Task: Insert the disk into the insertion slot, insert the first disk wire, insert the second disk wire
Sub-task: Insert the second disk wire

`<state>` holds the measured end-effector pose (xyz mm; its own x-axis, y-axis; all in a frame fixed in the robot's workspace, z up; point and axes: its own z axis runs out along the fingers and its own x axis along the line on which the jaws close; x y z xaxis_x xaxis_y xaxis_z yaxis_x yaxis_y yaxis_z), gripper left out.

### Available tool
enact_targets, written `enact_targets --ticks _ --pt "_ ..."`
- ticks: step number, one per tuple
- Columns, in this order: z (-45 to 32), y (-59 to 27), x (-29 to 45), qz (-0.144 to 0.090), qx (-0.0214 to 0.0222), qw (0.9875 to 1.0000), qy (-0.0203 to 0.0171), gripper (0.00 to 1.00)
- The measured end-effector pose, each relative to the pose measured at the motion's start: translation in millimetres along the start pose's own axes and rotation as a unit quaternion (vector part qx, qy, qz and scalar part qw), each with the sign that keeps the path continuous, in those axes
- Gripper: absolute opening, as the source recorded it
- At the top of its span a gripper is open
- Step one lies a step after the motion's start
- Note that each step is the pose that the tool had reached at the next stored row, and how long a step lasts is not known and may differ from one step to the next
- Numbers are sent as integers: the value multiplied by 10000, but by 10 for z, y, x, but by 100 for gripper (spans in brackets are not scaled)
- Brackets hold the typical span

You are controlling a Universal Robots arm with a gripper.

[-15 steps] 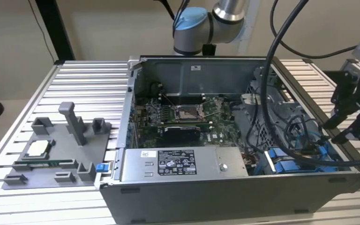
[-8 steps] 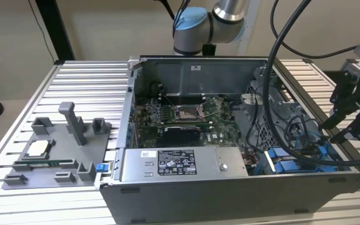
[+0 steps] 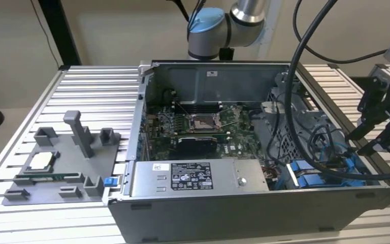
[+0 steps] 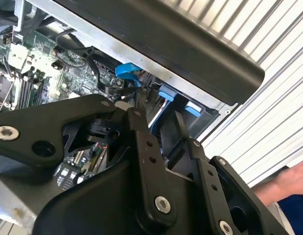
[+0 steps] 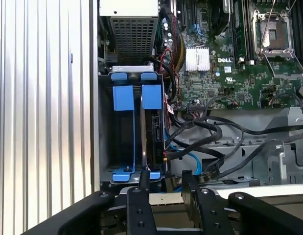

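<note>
The insertion slot [image 5: 133,132] is a grey metal bay with blue tabs, in the corner of the open computer case [image 3: 249,208]; it is also seen in the exterior view [image 3: 310,178]. A thin dark-edged unit, apparently the disk [image 5: 154,129], stands on edge in the half of the bay nearer the motherboard. A blue wire [image 5: 190,157] and black wires [image 5: 205,131] lie loose beside the bay. My gripper [image 5: 165,177] hovers over the bay's end and these wires. In the exterior view the gripper [image 3: 367,143] is above the case's right wall. Its fingers [image 4: 136,122] stand apart, with nothing between them.
A grey labelled power-supply box [image 3: 188,178] lies along the case's front, with the motherboard [image 3: 202,127] behind it. A grey fixture with small parts [image 3: 53,173] sits on the ribbed table at the exterior view's left. Thick black cables [image 3: 303,76] hang over the case. A person's hand [image 4: 294,178] is nearby.
</note>
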<state>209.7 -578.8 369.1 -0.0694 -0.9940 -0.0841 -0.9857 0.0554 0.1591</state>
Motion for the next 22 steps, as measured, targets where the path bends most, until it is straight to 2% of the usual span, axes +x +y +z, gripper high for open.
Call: enact_targets --ticks 2,3,6,10,12,22 --pt "-1 -5 0 0 -12 10000 1 100" --pt "-1 -11 0 2 -33 10000 2 100" --pt "-3 -31 -2 13 -135 9999 8 100" --pt "7 -35 -1 19 -201 9998 12 100" --pt "10 -36 -1 24 -255 9997 14 100" --pt "26 -39 0 27 -285 9996 15 100"
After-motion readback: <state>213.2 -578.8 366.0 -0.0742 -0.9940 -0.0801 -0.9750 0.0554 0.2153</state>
